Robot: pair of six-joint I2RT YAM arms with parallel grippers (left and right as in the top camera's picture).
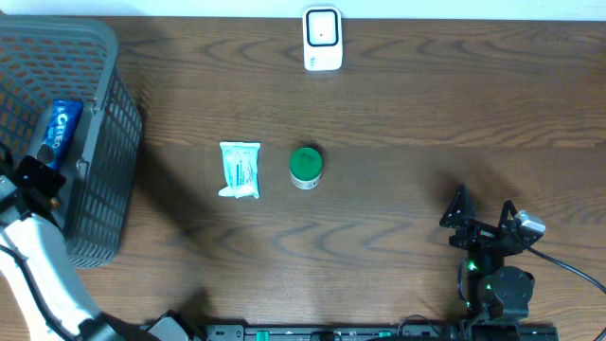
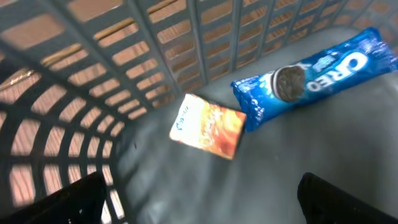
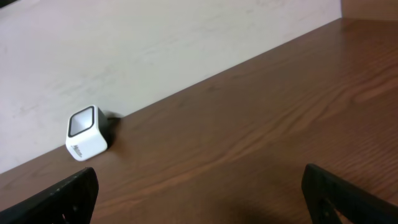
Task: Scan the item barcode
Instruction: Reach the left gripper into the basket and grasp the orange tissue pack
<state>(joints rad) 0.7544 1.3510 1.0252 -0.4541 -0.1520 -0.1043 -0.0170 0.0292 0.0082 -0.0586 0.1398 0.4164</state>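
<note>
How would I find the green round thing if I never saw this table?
Look at the middle of the brown wooden table. Two small things sit side by side there: a flat white packet and the green-topped tub. It is the only round, green one.

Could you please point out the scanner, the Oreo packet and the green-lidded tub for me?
scanner [image 1: 322, 38]: overhead view, on its framed front window.
Oreo packet [image 2: 314, 74]: left wrist view, mid-wrapper, beside the cookie picture.
green-lidded tub [image 1: 306, 164]: overhead view, on the middle of its green lid.

Dark wood-grain table [image 1: 426, 95]; pale wall [image 3: 155, 43] along far edge.
</note>
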